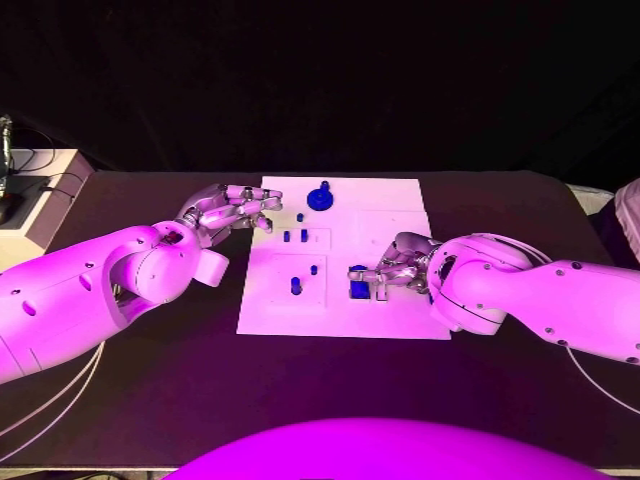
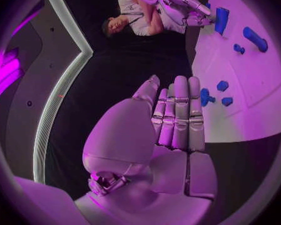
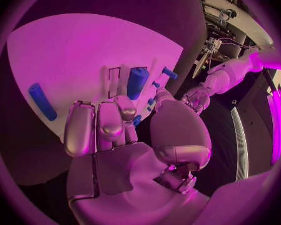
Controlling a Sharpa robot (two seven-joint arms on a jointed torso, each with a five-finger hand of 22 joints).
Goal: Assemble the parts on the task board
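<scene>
On the white task board at the middle of the dark surface, several blue parts stand or lie apart, so assembly looks only partly done. By the board's right side the right hand curls over a blue block, though whether it grips it I cannot tell. At the board's left edge the left hand hovers with fingers straight and close together, holding nothing.

The left hand stretches flat, fingers together, holding nothing. Just beyond its fingertips lies the white task board with small blue parts. Far ahead, the right hand hovers beside a blue block.
</scene>
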